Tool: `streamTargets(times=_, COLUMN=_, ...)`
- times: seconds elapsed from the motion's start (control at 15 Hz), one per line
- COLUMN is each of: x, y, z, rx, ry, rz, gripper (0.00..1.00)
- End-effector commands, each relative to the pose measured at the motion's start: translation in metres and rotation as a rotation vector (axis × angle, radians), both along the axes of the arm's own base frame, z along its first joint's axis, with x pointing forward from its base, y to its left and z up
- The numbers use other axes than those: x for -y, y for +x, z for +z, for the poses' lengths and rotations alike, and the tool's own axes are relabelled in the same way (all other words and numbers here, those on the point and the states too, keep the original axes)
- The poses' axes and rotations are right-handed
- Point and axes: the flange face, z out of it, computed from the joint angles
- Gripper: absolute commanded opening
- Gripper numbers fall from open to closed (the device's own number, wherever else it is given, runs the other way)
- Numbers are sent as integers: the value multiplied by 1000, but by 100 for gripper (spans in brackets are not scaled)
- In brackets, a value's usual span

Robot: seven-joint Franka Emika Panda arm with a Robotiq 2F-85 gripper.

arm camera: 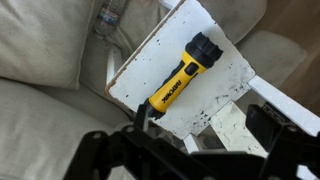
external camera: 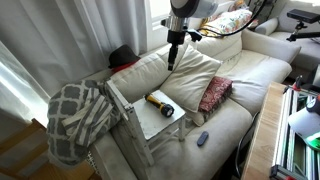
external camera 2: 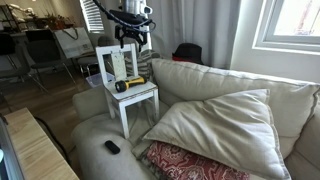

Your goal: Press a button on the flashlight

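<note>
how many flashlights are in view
1. The flashlight lies on its side on the seat of the white chair. No other shows, though one could be hidden.

SITE: I read this as a home living room | SEATING: cream sofa (external camera: pixel 255 90) with big loose cushions (external camera 2: pixel 220 125) and a red patterned pillow (external camera: pixel 214 94) | WINDOW: long pale curtains (external camera: pixel 70 40) beside a window (external camera 2: pixel 295 20) | SOFT GOODS: grey-and-white throw blanket (external camera: pixel 80 115) | BACKGROUND: dining chairs (external camera 2: pixel 40 50) in an exterior view, on a wood floor (external camera 2: pixel 50 100)
</note>
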Motion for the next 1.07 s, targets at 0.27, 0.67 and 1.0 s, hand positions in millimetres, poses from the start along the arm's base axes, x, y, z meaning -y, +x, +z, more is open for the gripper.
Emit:
streamTargets(times=0.27, x=-23, y=-6, z=-50, rx=-32, ry=57, rz=-18, gripper=100)
streamTargets(times=0.67, x=-36, y=-5, z=-93, rx=-16, ry=71, rz=-53, gripper=100)
streamTargets(times=1.0, x=-46, y=-2, z=-119, rx=-16, ry=88, rz=-56, gripper=61)
